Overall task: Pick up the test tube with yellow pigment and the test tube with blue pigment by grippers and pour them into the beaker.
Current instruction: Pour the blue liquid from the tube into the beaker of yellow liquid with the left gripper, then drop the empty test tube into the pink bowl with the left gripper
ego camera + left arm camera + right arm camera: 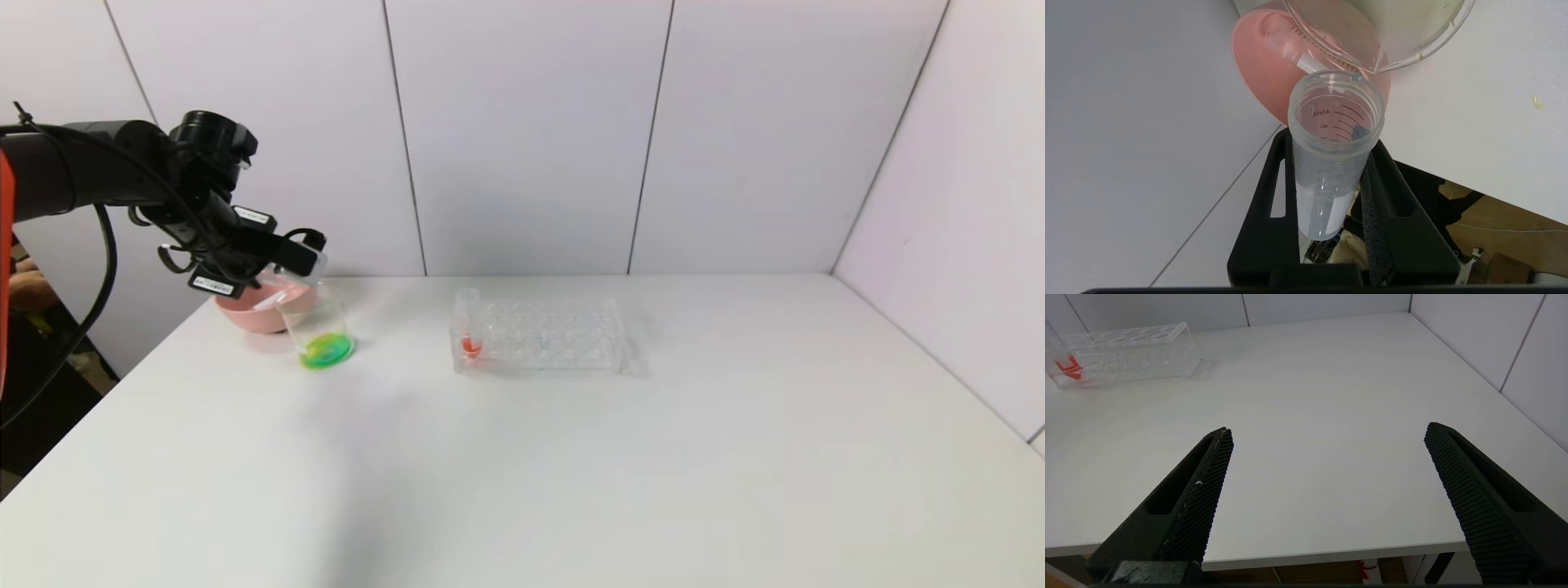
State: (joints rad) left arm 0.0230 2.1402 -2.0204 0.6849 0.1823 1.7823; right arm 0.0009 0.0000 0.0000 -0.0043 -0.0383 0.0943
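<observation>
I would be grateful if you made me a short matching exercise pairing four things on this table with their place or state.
Things:
1. beaker
2. tube rack
3. left gripper
4. right gripper

Place or state:
A. open over bare table, holding nothing
B. holds one red-tipped tube at its end
C. green liquid at the bottom
D. shut on an emptied clear tube, above the pink bowl

Pairs: 1-C, 2-B, 3-D, 4-A
</observation>
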